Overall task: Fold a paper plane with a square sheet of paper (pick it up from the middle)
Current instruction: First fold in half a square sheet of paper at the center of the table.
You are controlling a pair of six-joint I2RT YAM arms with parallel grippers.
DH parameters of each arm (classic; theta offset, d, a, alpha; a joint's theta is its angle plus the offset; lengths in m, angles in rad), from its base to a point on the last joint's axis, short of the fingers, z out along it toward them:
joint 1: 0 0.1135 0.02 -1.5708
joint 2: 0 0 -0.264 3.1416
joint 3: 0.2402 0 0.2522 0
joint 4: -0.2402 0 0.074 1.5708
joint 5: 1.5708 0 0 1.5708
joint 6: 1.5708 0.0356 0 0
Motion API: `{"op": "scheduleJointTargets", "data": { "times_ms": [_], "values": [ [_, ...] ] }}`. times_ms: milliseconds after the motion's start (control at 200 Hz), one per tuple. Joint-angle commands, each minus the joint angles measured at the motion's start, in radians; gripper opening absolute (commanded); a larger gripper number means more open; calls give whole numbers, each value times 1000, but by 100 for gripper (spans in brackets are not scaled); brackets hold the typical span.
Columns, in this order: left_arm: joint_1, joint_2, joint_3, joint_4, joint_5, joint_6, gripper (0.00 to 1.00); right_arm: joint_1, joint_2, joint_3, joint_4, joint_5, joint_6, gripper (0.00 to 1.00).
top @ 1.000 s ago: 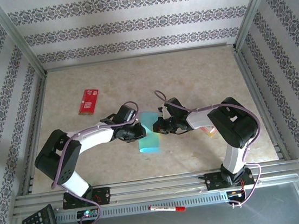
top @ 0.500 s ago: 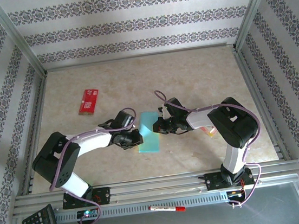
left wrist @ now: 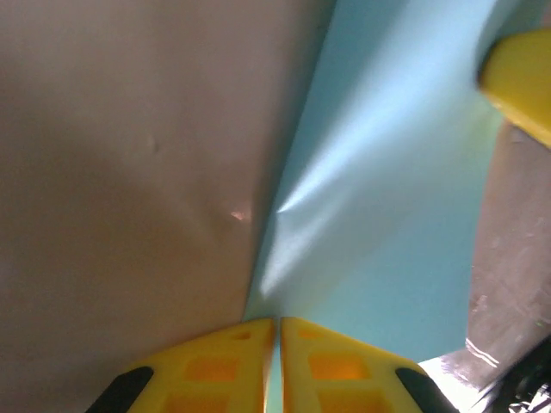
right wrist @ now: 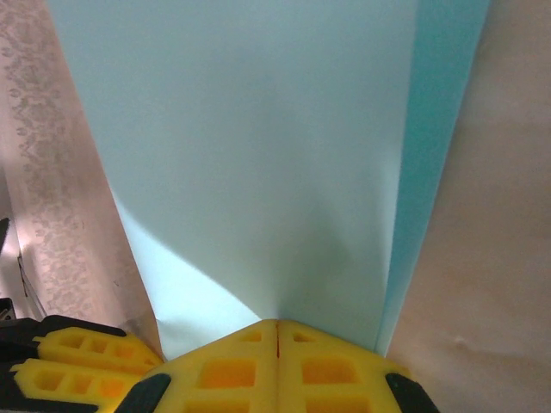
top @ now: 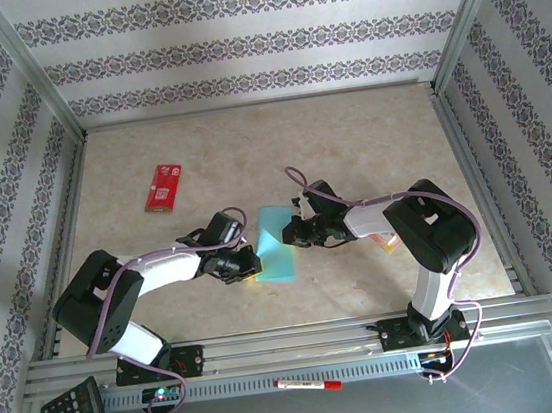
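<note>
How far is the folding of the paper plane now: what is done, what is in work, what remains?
Done: the square sheet of paper is creased narrower, a second layer showing along one edge. In hand: the right gripper pinches it, while the left gripper moves along the opposite edge, not holding it. To do: no pointed nose or wings yet, so most folds likely remain.

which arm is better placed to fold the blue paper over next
Left, probably. The left gripper moves along the square sheet of paper at its edge, with that edge bent up off the table, while the right gripper clamps the opposite side, anchoring it.
</note>
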Motion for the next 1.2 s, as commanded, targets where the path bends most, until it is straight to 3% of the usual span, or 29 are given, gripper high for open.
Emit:
{"op": "scheduleJointTargets", "data": {
  "times_ms": [0, 250, 659, 889, 1194],
  "values": [
    [-2, 7, -47, 16, 16, -29, 13, -3, 61, -50, -167, 138, -32, 0],
    [-8, -83, -91, 140, 88, -87, 14, -2, 61, -53, -165, 138, -31, 0],
    [0, -65, -45, -121, -52, 16, 14, -5, 56, -62, -166, 139, -33, 0],
    [2, -140, 22, -62, 4, 38, 17, -7, 52, -59, -169, 139, -35, 0],
    [66, 90, 235, 15, 68, 74, 11, -7, 48, -61, -166, 141, -30, 0]
  ]
}}
